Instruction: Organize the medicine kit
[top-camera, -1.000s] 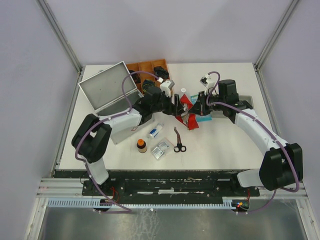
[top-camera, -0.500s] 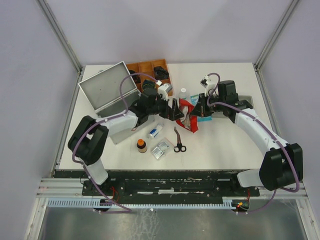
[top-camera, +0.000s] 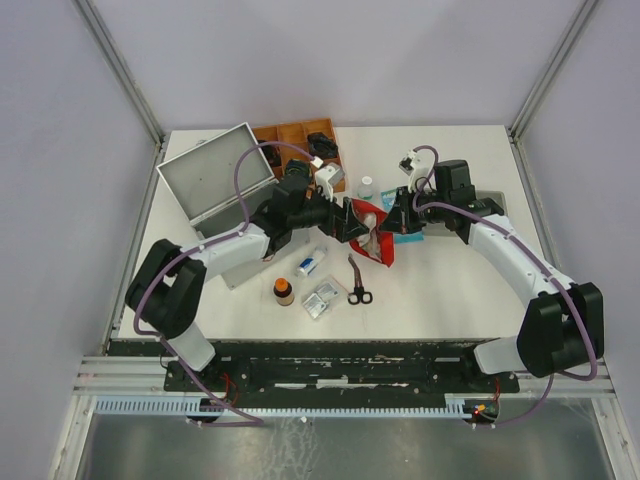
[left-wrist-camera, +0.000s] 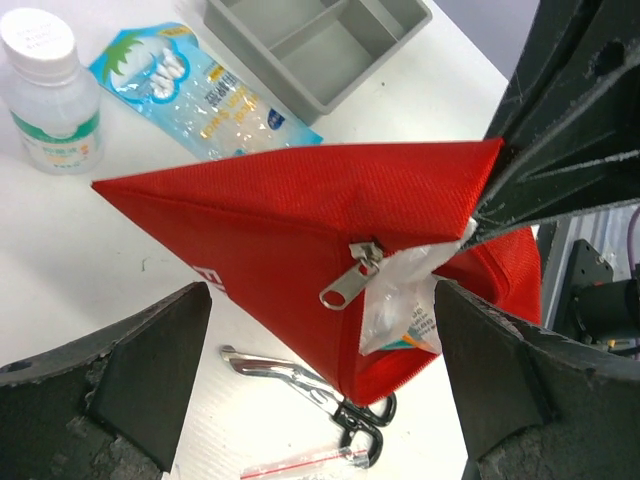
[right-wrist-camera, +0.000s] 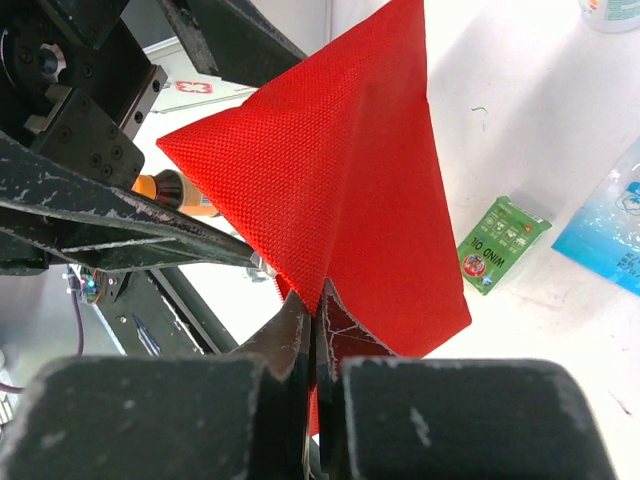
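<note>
The medicine kit (top-camera: 212, 176), a silver-grey case, stands open at the left with its lid raised; my left arm crosses its base. A red zip pouch (top-camera: 376, 238) hangs between the grippers. My right gripper (right-wrist-camera: 318, 300) (top-camera: 400, 214) is shut on a fold of the pouch (right-wrist-camera: 340, 180) and holds it up off the table. My left gripper (left-wrist-camera: 322, 300) (top-camera: 350, 222) is open, its jaws wide on either side of the pouch's zipper end (left-wrist-camera: 300, 230). The zipper pull (left-wrist-camera: 350, 285) hangs loose and a clear plastic packet (left-wrist-camera: 400, 305) sticks out of the opening.
On the table in front lie scissors (top-camera: 357, 283), a brown bottle (top-camera: 284, 291), a white tube (top-camera: 310, 262) and blister packs (top-camera: 320, 299). A white bottle (left-wrist-camera: 45, 85), blue packet (left-wrist-camera: 200, 90), grey tray (left-wrist-camera: 310, 40) and green box (right-wrist-camera: 503, 243) lie by the pouch. A wooden tray (top-camera: 298, 135) stands behind.
My left arm's elbow has swung left and its gripper has drawn back slightly from the pouch. The pouch has shifted a little left in the right gripper's hold.
</note>
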